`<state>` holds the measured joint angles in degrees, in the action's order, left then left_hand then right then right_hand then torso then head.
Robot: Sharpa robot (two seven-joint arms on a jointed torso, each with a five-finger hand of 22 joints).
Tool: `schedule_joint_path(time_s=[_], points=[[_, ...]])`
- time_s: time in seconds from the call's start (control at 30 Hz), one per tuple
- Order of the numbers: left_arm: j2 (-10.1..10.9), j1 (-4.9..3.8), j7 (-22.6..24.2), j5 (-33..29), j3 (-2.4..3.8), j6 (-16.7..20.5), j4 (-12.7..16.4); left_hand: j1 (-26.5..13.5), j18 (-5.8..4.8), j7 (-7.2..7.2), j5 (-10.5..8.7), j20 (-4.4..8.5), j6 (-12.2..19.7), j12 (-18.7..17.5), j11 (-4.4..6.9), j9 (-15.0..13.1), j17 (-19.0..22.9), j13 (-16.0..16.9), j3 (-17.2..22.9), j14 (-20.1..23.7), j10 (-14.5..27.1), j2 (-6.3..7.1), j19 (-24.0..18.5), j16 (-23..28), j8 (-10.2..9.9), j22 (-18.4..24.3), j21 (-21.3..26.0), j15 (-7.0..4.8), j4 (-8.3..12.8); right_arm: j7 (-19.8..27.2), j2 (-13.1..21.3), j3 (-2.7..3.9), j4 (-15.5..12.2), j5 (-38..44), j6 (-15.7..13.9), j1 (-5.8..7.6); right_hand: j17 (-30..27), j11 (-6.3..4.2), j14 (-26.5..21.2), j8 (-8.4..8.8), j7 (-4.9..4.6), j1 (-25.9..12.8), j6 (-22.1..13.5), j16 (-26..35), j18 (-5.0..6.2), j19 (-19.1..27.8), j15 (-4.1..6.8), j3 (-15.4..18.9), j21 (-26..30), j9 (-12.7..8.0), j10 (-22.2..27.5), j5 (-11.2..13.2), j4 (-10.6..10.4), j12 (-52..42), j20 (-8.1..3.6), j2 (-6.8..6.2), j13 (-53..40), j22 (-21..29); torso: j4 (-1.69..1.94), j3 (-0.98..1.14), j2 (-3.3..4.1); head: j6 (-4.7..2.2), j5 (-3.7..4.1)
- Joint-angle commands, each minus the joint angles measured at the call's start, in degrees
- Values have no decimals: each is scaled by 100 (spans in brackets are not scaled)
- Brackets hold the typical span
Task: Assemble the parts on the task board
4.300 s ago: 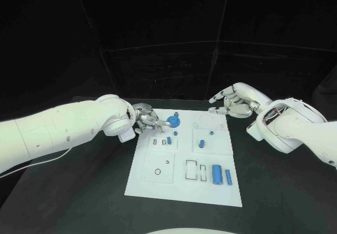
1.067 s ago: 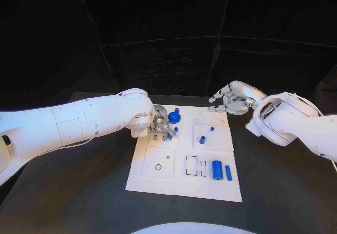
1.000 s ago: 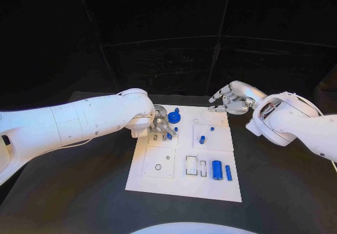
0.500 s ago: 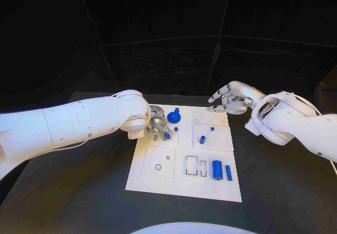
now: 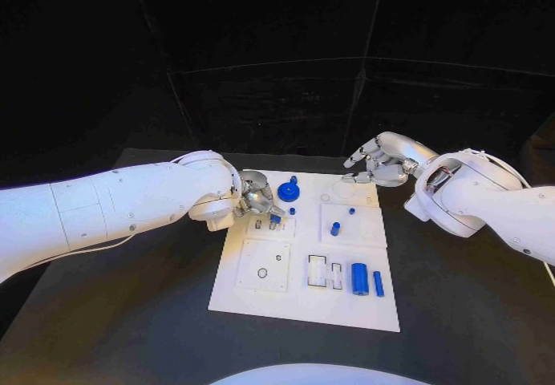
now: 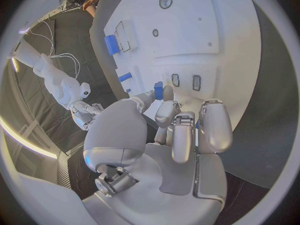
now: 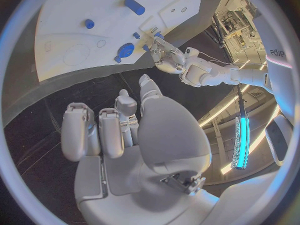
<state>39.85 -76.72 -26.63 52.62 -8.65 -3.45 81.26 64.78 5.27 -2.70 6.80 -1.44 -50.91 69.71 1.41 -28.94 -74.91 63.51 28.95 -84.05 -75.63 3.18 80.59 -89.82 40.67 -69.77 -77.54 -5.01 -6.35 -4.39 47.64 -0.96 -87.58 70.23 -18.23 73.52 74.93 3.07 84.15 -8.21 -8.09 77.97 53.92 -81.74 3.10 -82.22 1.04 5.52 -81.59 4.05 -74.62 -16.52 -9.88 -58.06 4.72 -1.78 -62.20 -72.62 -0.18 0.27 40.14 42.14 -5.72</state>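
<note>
The black table [image 5: 139,313] carries the white task board [image 5: 303,301], which lies flat on it between the two hands. The board's far left corner sits just beneath the left hand [image 5: 254,198], while its far right corner lies near the right hand [image 5: 379,163], which hangs over the dark tabletop just beyond the board's edge. Bare table surface stretches on both sides of the board, under each arm, and on the near side, well apart from either hand.
</note>
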Motion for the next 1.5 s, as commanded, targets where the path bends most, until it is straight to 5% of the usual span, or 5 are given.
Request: schedule_joint_path(time_s=[0.03, 0.53, 1.5], points=[[14, 39, 208, 489, -1, 193, 23, -1, -101, 6, -11, -19, 41, -24, 9, -10, -1509, -18, 1032, -595, 10, 40, 20, -18, 27, -10, -38, 21, 1011, 123, 1, 4, 2, 26, 100, 12, 355, -15, 314, -36, 8, 20, -3, 35, 56, 36, 39, 53, 30, -9, 42, 23, -13, 25, -5, -28, 7, 6, -12, -2, 1, 5, -18], [31, 179, 170, 1147, -3, 300, 47, 1, -107, 5, -11, -19, 42, -24, 9, -11, -1509, -17, 1040, -595, 8, 42, 35, -18, 29, -41, -57, 20, 1014, 225, 10, 4, 8, 26, 125, 11, 359, -15, 315, -40, 9, 14, -4, 34, 56, 36, 40, 73, 33, -9, 42, 5, -28, 26, -5, -23, 10, 10, -25, 8, 3, 33, -35], [-10, 197, -59, 1172, -2, -321, -28, -53, -101, 3, -22, -21, 24, -4, 4, -26, -1509, 8, 1068, -595, -26, 36, 22, -18, 50, -9, -36, 27, 970, 237, -4, 4, 29, 45, 120, 11, 363, -17, 317, -50, 11, 18, 1, 33, 56, 34, 41, 90, 33, -7, 41, -22, -41, 25, -6, -10, 11, 7, -27, 11, 0, 77, -91]])
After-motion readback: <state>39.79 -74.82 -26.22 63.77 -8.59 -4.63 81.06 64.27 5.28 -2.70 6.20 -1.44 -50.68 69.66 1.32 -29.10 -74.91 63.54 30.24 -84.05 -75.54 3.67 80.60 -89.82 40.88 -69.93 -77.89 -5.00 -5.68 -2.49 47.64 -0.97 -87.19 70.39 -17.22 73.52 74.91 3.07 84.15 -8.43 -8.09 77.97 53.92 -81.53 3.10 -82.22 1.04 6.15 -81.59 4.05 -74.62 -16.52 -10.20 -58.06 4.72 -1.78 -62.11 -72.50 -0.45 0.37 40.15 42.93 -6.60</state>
